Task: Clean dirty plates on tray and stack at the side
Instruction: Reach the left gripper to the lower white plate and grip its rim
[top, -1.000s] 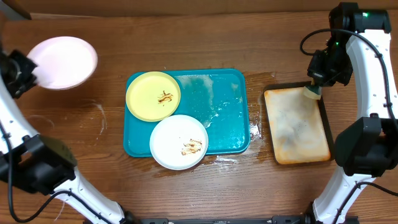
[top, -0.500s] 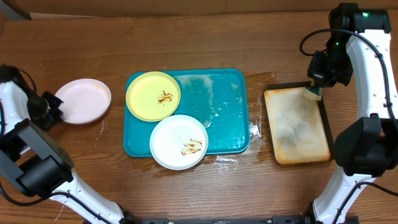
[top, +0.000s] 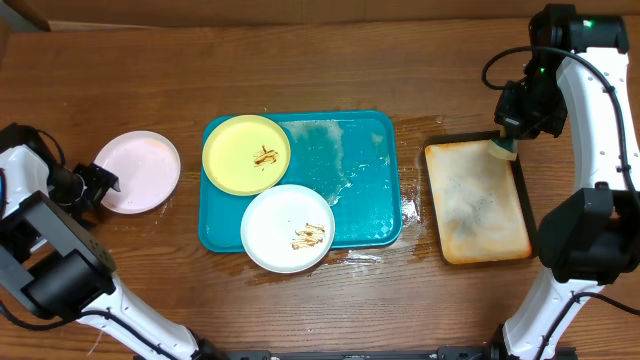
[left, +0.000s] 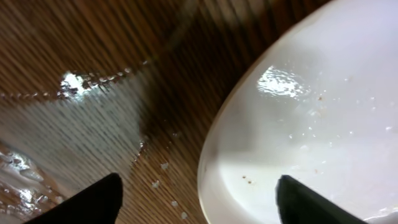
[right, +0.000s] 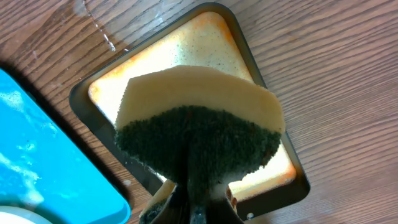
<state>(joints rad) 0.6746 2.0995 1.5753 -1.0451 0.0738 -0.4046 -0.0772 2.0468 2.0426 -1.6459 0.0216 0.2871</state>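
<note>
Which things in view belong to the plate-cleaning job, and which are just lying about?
Job: pinkish-white round plastic plate; pale yellow round plate; white round plate; teal rectangular plastic tray; yellow-and-green sponge.
Lying about: black-rimmed tan stained tray; water puddles.

Looking over the whole setup, I can't find anything to read. No lettering, label, brand mark or number shows on the teal-blue rectangular plastic tray (top: 365, 180), the small round plastic plates (top: 247, 153), the black-rimmed tan tray (top: 478, 205) or the brown wooden tabletop (top: 330, 70).
</note>
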